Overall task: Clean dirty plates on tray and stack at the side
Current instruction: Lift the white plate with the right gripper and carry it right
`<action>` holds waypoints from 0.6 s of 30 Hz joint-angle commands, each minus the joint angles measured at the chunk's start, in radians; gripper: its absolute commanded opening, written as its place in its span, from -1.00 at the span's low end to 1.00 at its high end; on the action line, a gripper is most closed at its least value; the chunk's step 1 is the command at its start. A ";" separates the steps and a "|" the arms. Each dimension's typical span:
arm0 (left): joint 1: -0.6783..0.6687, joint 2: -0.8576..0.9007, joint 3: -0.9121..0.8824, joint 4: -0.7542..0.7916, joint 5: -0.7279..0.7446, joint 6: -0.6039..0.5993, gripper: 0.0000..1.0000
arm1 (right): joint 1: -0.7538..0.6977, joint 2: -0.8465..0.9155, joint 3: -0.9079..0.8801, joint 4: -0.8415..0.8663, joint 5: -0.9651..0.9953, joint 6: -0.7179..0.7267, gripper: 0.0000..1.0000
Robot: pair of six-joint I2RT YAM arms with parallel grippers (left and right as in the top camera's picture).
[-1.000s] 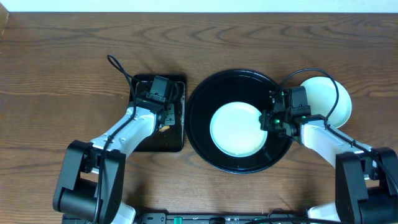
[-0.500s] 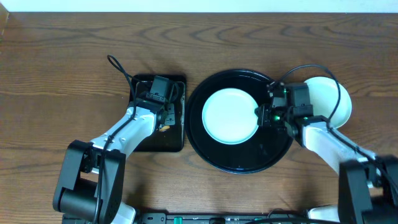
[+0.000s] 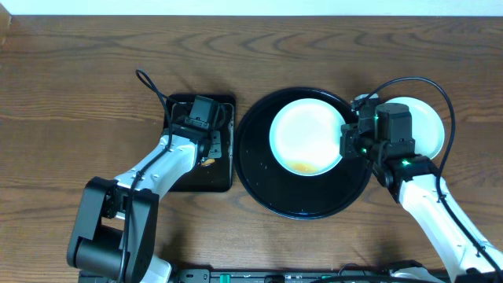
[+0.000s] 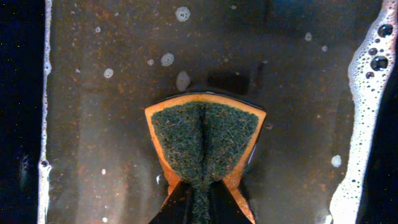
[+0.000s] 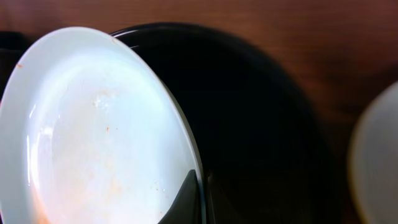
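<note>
across the wooden table (image 3: 78, 63), the task is judged to be partway done. the round black tray (image 3: 302, 203), at the centre of the overhead view, is occupied by a single held plate (image 3: 306, 135). this plate appears raised at its right side, and its rim is pinched by the right gripper (image 3: 346, 146), which is clenched on it. left of centre, the rectangular tray (image 3: 196, 181) is filled with soapy water (image 4: 99, 124). a side plate (image 3: 428, 126) is set off the round tray at the right; whether others lie under it cannot be told. the sponge (image 4: 205, 138) is grasped by the left gripper (image 4: 200, 198) at the water. an orange smear (image 3: 302, 167) is seen on the held plate, so wiping and stacking are not yet done.
</note>
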 commanded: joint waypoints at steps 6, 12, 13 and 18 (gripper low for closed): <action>0.004 0.006 -0.013 0.005 0.008 0.018 -0.85 | 0.020 -0.101 0.002 -0.029 0.255 -0.123 -0.97; 0.004 0.006 -0.013 0.027 0.070 0.071 -0.85 | 0.114 -0.139 0.002 -0.031 0.482 -0.164 -0.97; 0.004 0.006 -0.013 0.028 0.073 0.072 -0.85 | 0.137 -0.141 0.002 -0.029 0.519 -0.175 -0.97; 0.004 0.006 -0.013 0.028 0.072 0.072 -0.85 | 0.265 -0.142 0.002 -0.028 0.742 -0.209 -0.97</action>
